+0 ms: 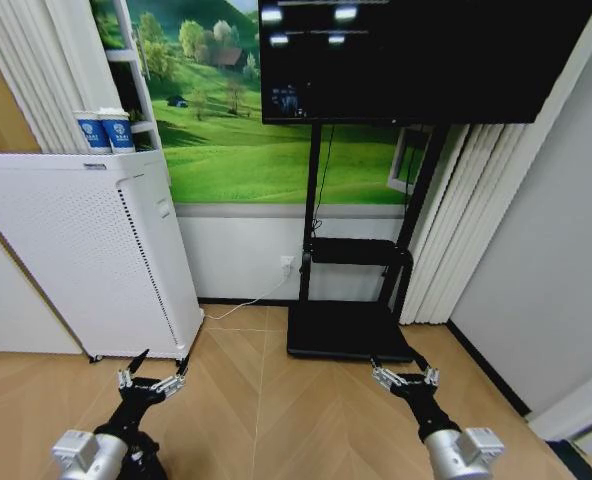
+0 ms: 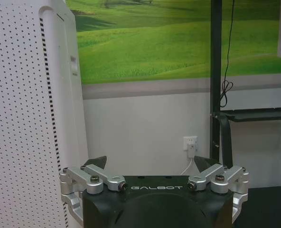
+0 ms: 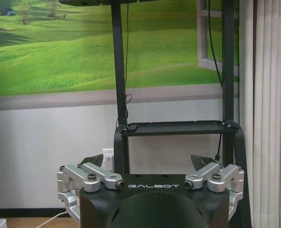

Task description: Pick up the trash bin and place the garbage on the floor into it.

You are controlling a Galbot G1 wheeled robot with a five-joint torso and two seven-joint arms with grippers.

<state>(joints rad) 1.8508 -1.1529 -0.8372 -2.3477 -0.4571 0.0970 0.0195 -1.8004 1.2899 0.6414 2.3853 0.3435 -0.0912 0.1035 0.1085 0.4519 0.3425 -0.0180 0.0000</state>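
Observation:
The trash bin and the garbage are out of view. The floor [image 1: 266,400] is light brown herringbone parquet, bare in front of me. My left gripper [image 1: 156,372] hangs low at the lower left with its fingers spread open and nothing between them. In the left wrist view the left gripper [image 2: 151,164] faces the white wall beside a white appliance. My right gripper [image 1: 404,372] is held the same way at the lower right, open and empty. The right wrist view has the right gripper [image 3: 149,160] pointing at a black stand's shelf [image 3: 176,127].
A tall white perforated appliance [image 1: 86,250] stands at the left with two blue paper cups [image 1: 106,130] on top. Straight ahead, a black screen [image 1: 416,60] sits on a stand with a flat black base [image 1: 341,330]. A grey wall [image 1: 556,250] closes the right.

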